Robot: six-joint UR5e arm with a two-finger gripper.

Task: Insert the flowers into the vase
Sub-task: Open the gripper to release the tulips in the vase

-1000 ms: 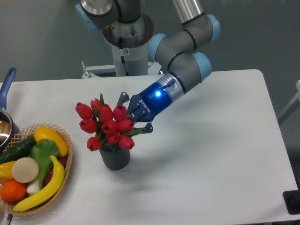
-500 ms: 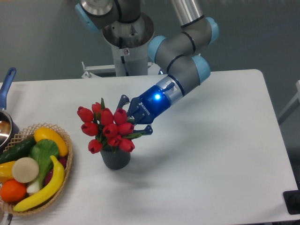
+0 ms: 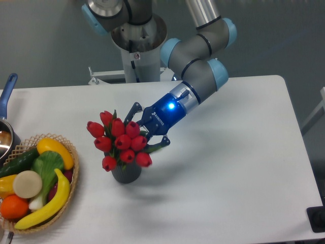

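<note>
About ten red tulips stand bunched over the dark grey vase, their stems down in its mouth and the heads spreading wider than its rim. My gripper sits just right of the blooms, fingers spread around the stems' side. Left of the vase, a wicker basket holds a banana, an orange and greens on the white table.
</note>
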